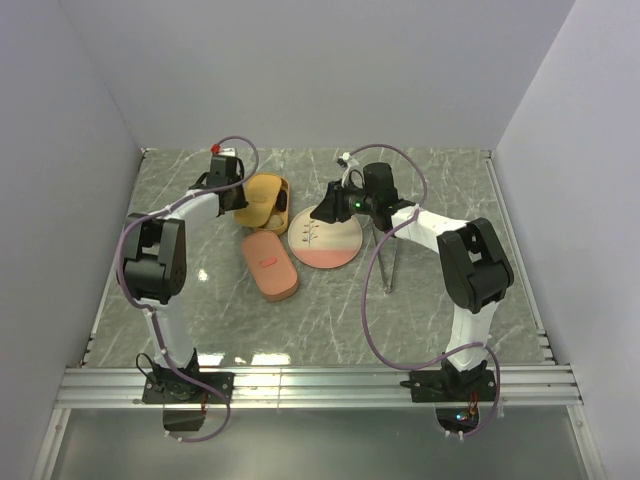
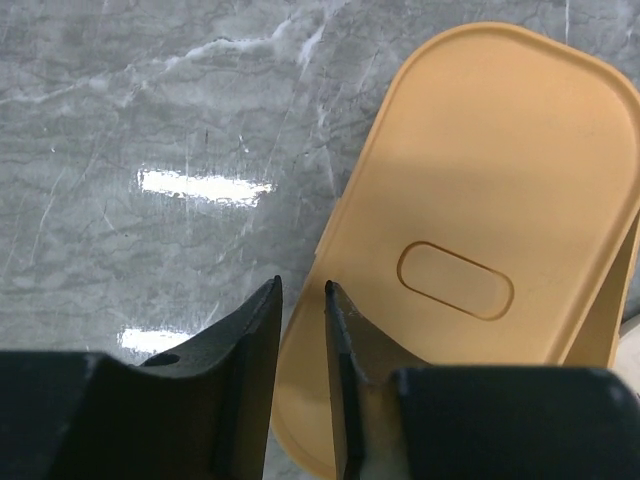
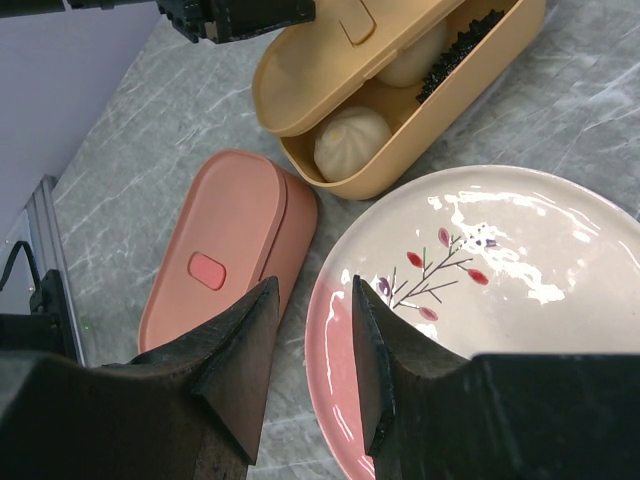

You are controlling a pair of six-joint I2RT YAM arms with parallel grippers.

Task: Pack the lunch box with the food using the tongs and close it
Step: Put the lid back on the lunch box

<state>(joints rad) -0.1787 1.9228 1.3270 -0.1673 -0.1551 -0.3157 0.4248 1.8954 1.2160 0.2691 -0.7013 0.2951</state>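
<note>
The yellow lunch box lies open at the back, with two beige balls and a dark piece of food inside. Its yellow lid leans tilted over it. My left gripper straddles the lid's long edge with its jaws close together; whether they pinch the lid does not show. My right gripper hangs open and empty over the left rim of the plate. The grey tongs lie on the table right of the plate, held by neither gripper.
A closed pink container lies in front of the lunch box, just left of the plate. The plate holds no food. Grey walls enclose the marble table, and a metal rail runs along its near edge.
</note>
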